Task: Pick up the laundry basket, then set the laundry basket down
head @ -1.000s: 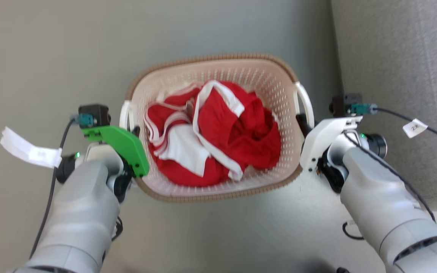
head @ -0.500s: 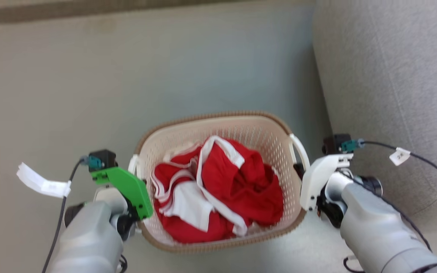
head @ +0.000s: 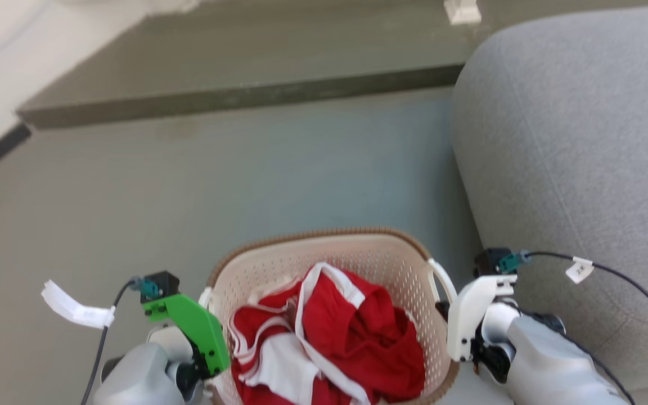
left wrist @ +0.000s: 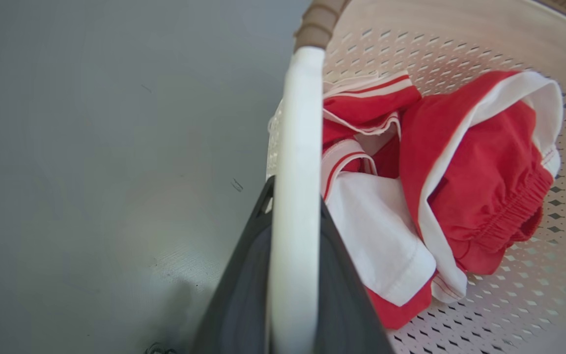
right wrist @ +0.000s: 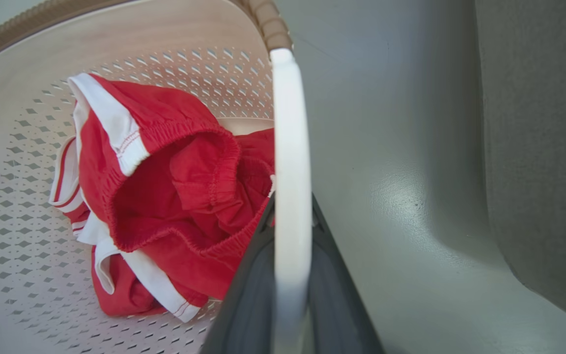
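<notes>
Here the small oval cream plastic laundry basket (head: 397,270), with perforated sides and a brown woven-look rim, is between our two arms over the smooth grey floor (head: 189,185). We cannot tell whether its base touches that floor. Crumpled red-and-white clothes (head: 358,337) lie heaped inside it.

At the basket's left side, our left jaws pinch its white left handle (left wrist: 295,147), with one dark finger against each face of the bar. At the basket's right side, our right jaws pinch the white right handle (right wrist: 290,147) the same way.

Just outside the basket's left rim we see the bright green plastic plate (head: 197,332) on our left wrist. Just outside its right rim is the matching white plate (head: 464,320). To the basket's right stands a rounded grey fabric sofa (head: 571,140), close by but apart from it. Beyond the basket's far rim, well apart, a raised olive-grey ledge (head: 245,56) crosses the floor.
</notes>
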Controlling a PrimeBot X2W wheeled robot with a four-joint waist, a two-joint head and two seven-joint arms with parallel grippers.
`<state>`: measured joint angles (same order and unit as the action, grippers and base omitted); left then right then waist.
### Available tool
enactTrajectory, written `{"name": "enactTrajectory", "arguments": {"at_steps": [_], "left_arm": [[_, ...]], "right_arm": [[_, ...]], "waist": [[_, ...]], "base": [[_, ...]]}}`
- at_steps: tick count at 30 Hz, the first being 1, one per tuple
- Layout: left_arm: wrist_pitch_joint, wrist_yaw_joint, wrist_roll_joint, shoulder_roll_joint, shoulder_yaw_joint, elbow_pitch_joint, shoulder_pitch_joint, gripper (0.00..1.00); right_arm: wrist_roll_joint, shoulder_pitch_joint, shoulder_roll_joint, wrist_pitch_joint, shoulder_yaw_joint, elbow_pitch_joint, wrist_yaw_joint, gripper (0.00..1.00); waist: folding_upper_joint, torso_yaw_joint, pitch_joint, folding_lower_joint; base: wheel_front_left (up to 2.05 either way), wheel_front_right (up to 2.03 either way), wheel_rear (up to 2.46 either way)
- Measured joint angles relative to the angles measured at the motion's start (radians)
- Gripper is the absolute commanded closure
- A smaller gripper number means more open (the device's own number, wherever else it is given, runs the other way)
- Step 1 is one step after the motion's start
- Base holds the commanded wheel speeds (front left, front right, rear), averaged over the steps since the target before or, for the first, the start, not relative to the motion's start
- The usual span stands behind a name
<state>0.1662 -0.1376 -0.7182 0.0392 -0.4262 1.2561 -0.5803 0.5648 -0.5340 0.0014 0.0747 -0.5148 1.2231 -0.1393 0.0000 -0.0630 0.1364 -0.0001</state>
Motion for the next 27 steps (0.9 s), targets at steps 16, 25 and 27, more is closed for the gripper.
{"name": "enactTrajectory", "arguments": {"at_steps": [16,25,27], "left_arm": [[0.035,0.000,-0.019,-0.005,-0.006,0.007,0.042,1.00],[0.062,0.000,-0.037,-0.004,-0.016,0.008,0.083,1.00],[0.063,0.000,-0.044,-0.004,-0.019,0.009,0.089,1.00]], "right_arm": [[0.039,0.035,-0.004,0.058,-0.042,-0.025,0.001,1.00],[0.054,0.072,-0.003,0.076,-0.048,-0.013,0.001,1.00],[0.059,0.074,-0.002,0.076,-0.049,-0.009,0.001,1.00]], "waist": [[0.0000,-0.022,-0.158,0.0000],[0.0000,-0.025,-0.176,0.0000],[0.0000,-0.025,-0.179,0.0000]], "base": [[0.00,0.00,0.00],[0.00,0.00,0.00],[0.00,0.00,0.00]]}}
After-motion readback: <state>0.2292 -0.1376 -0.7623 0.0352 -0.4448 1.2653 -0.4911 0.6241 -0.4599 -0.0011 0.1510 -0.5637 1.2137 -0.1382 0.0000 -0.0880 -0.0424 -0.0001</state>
